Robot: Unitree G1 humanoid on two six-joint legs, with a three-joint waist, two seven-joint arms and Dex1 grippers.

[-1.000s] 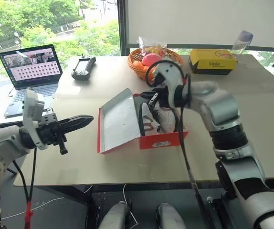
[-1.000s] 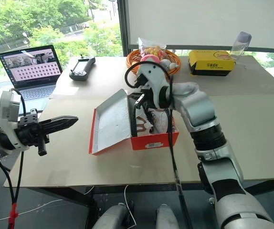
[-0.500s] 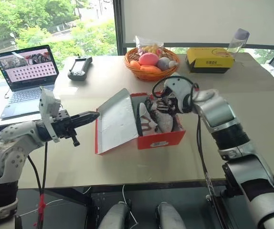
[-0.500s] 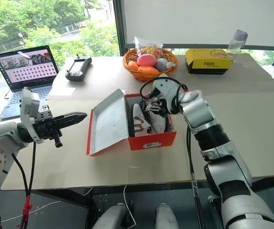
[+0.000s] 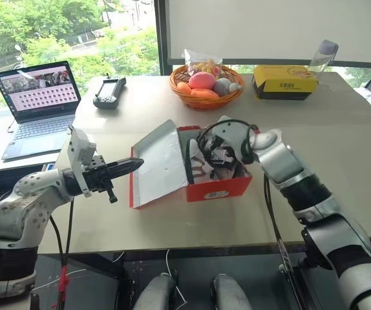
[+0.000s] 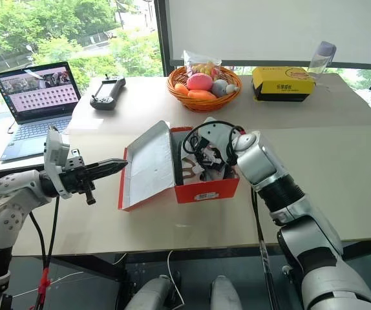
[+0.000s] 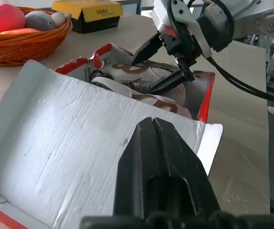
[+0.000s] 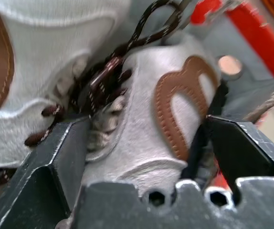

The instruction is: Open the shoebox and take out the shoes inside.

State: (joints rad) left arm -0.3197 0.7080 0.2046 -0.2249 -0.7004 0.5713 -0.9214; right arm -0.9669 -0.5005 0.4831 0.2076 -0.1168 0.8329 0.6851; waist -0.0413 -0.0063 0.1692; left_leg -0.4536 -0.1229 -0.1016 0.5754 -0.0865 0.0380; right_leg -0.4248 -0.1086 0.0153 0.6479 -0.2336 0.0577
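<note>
With the lid already swung back and its pale inner face turned up at centre left of the head views, the shoebox (image 5: 218, 187) sat open in the middle of the table (image 5: 340, 161), and the step in hand was judged to be the removal of the first shoe. The shoes (image 6: 201, 165) lay inside the red box, whitish with brown patches and dark laces. The right gripper (image 7: 163, 64) reached down into the box from the right of the frame, its jaws spread wide; in the right wrist view the two black fingers (image 8: 56, 157) stood on either side of one shoe (image 8: 161, 129), not yet closed on it, and whether they touched the fabric could not be told. The left gripper (image 5: 130, 166) hovered at centre left with its fingers pressed together and holding nothing, its tip just beside the edge of the raised lid; contact with the lid could not be made out. The next move probably called for closing the right jaws squarely across the shoe's upper, then lifting it straight clear of the box wall. The loose laces could snag on the neighbouring shoe, so a slow lift seemed advisable.
</note>
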